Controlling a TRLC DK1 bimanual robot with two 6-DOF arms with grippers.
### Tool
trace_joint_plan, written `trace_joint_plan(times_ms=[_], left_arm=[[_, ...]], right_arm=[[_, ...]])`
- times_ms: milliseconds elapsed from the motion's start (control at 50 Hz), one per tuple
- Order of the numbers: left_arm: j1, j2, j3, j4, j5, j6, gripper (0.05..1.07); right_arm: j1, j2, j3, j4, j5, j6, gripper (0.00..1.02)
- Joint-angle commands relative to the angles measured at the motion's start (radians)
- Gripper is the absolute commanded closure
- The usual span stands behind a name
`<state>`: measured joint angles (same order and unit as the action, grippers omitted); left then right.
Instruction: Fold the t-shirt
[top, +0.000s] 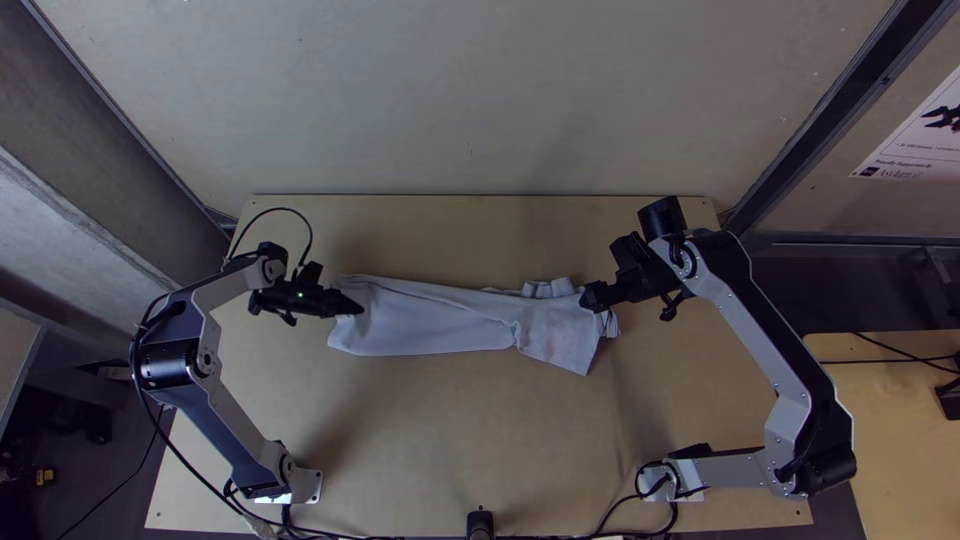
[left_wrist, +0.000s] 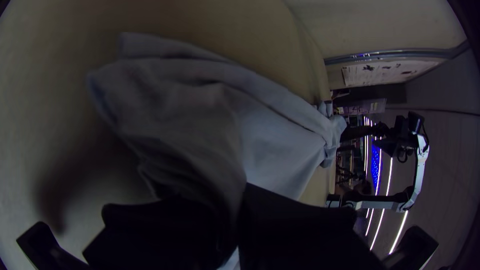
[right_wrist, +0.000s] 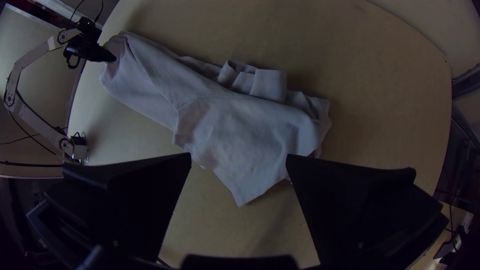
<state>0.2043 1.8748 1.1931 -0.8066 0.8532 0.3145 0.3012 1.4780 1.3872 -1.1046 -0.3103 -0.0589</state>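
Mid-fold, seemingly — left tool (top: 350, 303), centre-left from above, pinches the t-shirt (top: 430, 320) by one end; right tool (top: 592, 300), centre-right, wide open and empty — should probably grip next.

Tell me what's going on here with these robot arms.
Two arms are working on a t-shirt, apparently folding it. The left gripper is closed on one end; the right gripper is open above the other. The shirt lies in a long, uneven strip across the table.
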Motion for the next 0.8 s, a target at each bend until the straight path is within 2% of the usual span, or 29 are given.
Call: trace_joint_plan(times_ms=[0, 340, 600, 780], left_arm=[[0.055, -0.020, -0.040, -0.049, 0.007, 0.037, 1.05], [0.257, -0.057, 0.039, -0.246, -0.002, 0.190, 1.05], [0.402, -0.063, 0.097, -0.431, -0.054, 0.368, 1.05], [0.491, -0.065, 0.138, -0.525, -0.077, 0.454, 1.05]], right_arm=[[0.004, -0.031, -0.011, -0.009, 0.002, 0.014, 0.15], [0.007, -0.042, -0.017, -0.009, 0.000, 0.016, 0.15], [0.006, -0.056, -0.020, -0.015, 0.002, 0.014, 0.15], [0.013, -0.065, -0.030, -0.015, 0.000, 0.016, 0.15]])
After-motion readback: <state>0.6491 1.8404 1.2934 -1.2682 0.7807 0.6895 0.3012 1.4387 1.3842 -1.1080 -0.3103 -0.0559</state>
